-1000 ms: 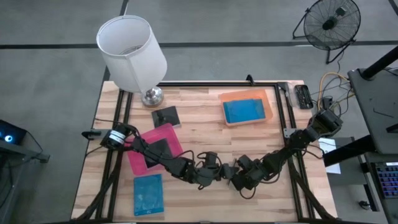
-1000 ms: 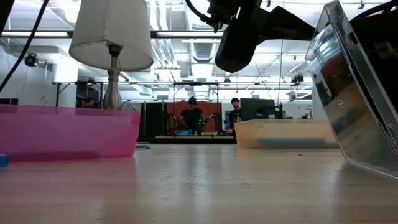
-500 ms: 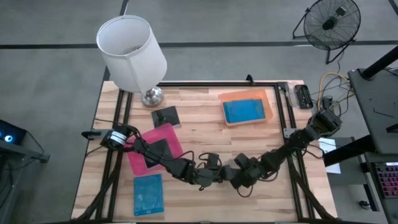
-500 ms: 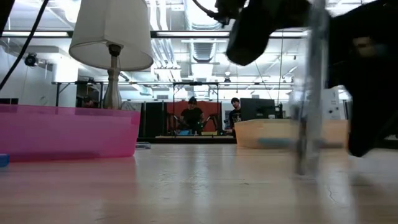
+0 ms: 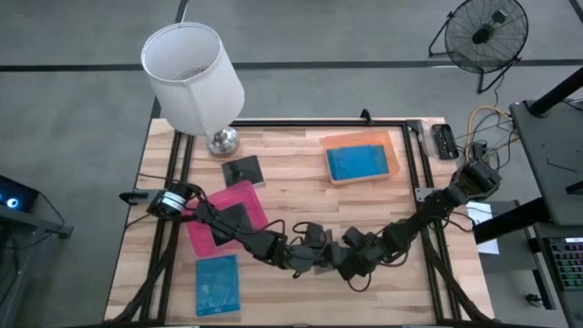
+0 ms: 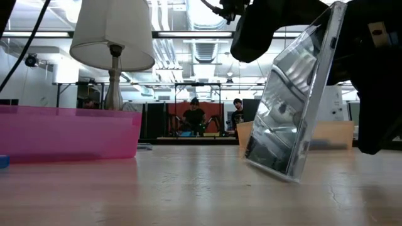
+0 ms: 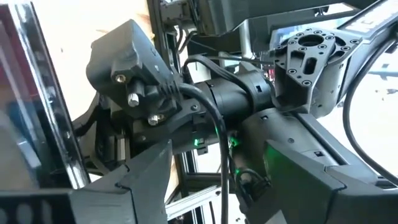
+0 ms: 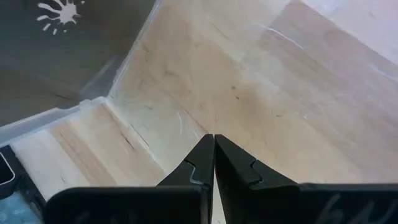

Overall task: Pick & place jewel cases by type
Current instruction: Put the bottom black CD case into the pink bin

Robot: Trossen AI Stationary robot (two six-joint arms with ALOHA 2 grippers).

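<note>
The left gripper's [image 5: 312,258] fingers [image 7: 147,181] are open and empty beside a tilted jewel case [image 6: 290,119]. The case stands on its lower edge on the desk [image 5: 364,219] and leans over at the top, its shiny clear face catching the room. This happens at the near middle of the desk, where the left arm reaches in from the left side.

Just to the right of it, the right gripper [image 8: 213,138] has its fingers pressed tight together, with nothing between them. It points down at bare wood, with the corner of a dark translucent case close by. I cannot tell whether it touches that case.

Left of the two grippers, the pink tray [image 5: 252,195] holds a dark jewel case [image 5: 232,219]. Nearer than the tray, at the near left of the desk, a blue jewel case [image 5: 217,284] lies flat on the wood. Beyond the tray, another dark case [image 5: 243,170] lies on the desk just beside the foot of a white-shaded lamp [image 5: 193,77]. At the far right, the orange tray [image 5: 360,138] holds a blue case [image 5: 355,162].
</note>
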